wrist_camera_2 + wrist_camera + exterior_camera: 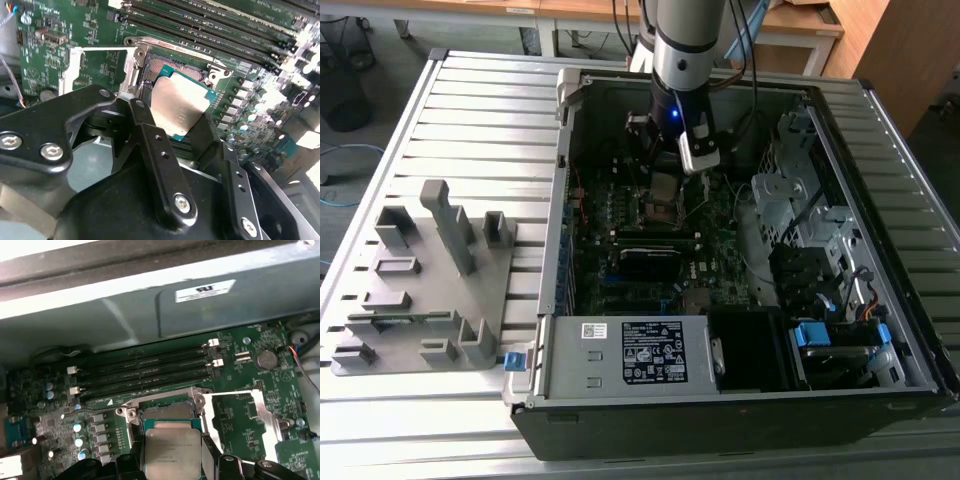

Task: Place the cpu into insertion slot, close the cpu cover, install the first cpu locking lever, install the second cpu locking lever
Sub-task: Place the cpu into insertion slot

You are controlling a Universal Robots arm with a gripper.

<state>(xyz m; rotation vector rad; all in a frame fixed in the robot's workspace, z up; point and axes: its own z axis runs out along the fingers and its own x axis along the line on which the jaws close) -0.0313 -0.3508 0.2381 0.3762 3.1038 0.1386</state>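
Note:
My gripper (pixel 665 182) hangs inside the open computer case, just above the green board. It is shut on the cpu (pixel 181 106), a flat square chip with a silver-grey top, gripped on two opposite edges by the black fingers (pixel 150 145). The chip is held tilted a little above the insertion slot (pixel 172 67), a dark square socket with a metal rim, part of which the chip hides. In the first wrist view the cpu (pixel 172 450) sits just in front of the insertion slot (pixel 167 412). The cpu cover (pixel 260 412), a thin silver frame, is swung open beside the socket.
Long black memory slots (pixel 145 372) run close behind the socket. A round coin battery (pixel 265 359) lies past the cover. The case wall (pixel 150 310) rises beyond the slots. The power supply (pixel 625 355) and drive cage (pixel 800 230) stand within the case. A grey fixture (pixel 430 290) lies on the exterior view's left.

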